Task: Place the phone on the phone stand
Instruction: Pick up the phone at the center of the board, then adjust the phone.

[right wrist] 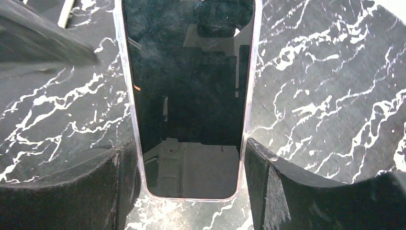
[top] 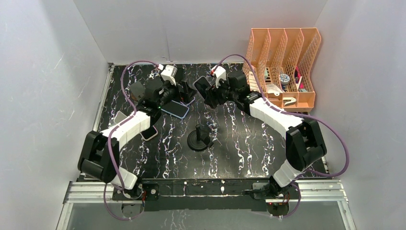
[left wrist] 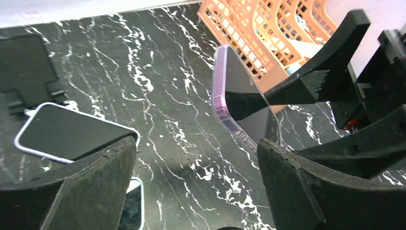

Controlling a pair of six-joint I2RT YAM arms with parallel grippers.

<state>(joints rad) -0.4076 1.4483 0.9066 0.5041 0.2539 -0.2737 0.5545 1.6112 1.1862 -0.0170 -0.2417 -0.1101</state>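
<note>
A phone (right wrist: 186, 72) with a dark screen and a clear pinkish case sits between my right gripper's (right wrist: 186, 146) fingers, which press on its two long edges. It is lifted off the table and tilted; the left wrist view shows its purple edge (left wrist: 220, 91) with a right finger (left wrist: 311, 76) across the screen. Seen from above, this phone (top: 202, 86) is at the back centre in the right gripper (top: 207, 93). The black phone stand (top: 199, 138), a round base with a post, stands alone mid-table. My left gripper (left wrist: 195, 143) is open and holds nothing, just left of the held phone (top: 184, 91).
Other phones lie flat on the black marbled table: a blue-edged one (top: 175, 109), a pinkish one (top: 151, 133) and one under the left arm (top: 119, 117). A black textured plate (left wrist: 26, 72) lies at the back left. An orange file rack (top: 282, 67) stands at the back right.
</note>
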